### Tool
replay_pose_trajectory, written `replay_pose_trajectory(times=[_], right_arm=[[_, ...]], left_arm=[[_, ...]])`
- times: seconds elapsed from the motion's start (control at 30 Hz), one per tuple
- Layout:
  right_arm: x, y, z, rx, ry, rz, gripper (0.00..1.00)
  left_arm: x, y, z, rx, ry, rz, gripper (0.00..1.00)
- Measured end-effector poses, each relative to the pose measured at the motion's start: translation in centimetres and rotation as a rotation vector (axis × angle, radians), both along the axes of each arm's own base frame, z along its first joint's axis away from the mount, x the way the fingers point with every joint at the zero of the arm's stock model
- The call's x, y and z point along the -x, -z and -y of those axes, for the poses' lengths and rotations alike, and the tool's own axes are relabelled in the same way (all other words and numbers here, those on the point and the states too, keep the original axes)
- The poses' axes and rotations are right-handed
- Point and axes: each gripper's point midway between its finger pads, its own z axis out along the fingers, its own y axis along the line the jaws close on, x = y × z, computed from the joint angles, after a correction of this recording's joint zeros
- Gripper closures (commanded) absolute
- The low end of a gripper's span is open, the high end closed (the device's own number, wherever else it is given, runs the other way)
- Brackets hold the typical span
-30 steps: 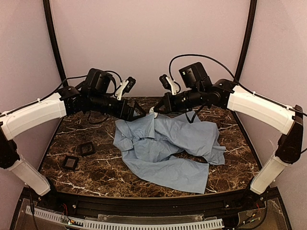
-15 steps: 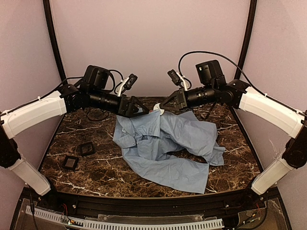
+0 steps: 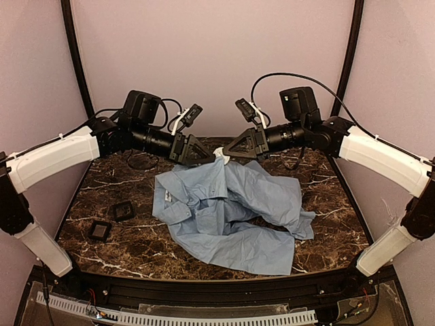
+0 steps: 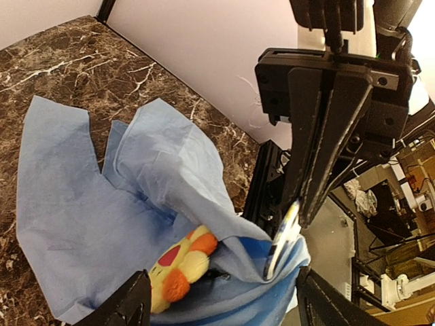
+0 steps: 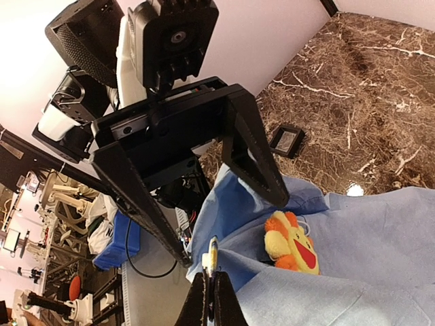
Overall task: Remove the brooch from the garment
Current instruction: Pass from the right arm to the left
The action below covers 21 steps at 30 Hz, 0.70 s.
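Marbled bench (image 3: 122, 183), far edge: right pincer (image 5: 211, 282) is clenched on a raised shirt (image 3: 224, 210) fold. The brooch (image 4: 180, 268) lies just ahead of the released left pincer (image 4: 221, 299). It should centre on the flower, clamp squarely, and pull straight away from the fabric.

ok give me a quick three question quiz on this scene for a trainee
1. True or false: the brooch lies on the shirt.
2. Pick one: the left gripper is A) open, B) shut on the brooch, C) shut on the shirt.
3. Fill in: the right gripper is shut on a fold of the ___.

Key: 1 true; 2 A; 3 shirt
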Motion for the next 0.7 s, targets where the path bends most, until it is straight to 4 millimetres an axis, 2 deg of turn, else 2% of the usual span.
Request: replay_pose_trajectory(times=[0.23, 0.4, 0.57, 0.7], right_arm=[[0.1, 0.1, -0.2, -0.019, -0.009, -0.025, 1.0], [0.1, -0.1, -0.3, -0.029, -0.012, -0.028, 1.0], [-0.1, 0.4, -0.7, -0.029, -0.021, -0.035, 1.0], [-0.1, 0.8, -0.8, -0.025, -0.032, -0.046, 1.0]], left_arm=[[1.2, 0.0, 0.6, 0.009, 0.05, -0.013, 0.54], [1.5, -0.1, 0.7, 0.013, 0.068, -0.016, 0.75], [1.7, -0.1, 0.8, 0.018, 0.082, -0.021, 0.85], [1.7, 0.3, 0.9, 0.014, 0.09, -0.037, 0.97]])
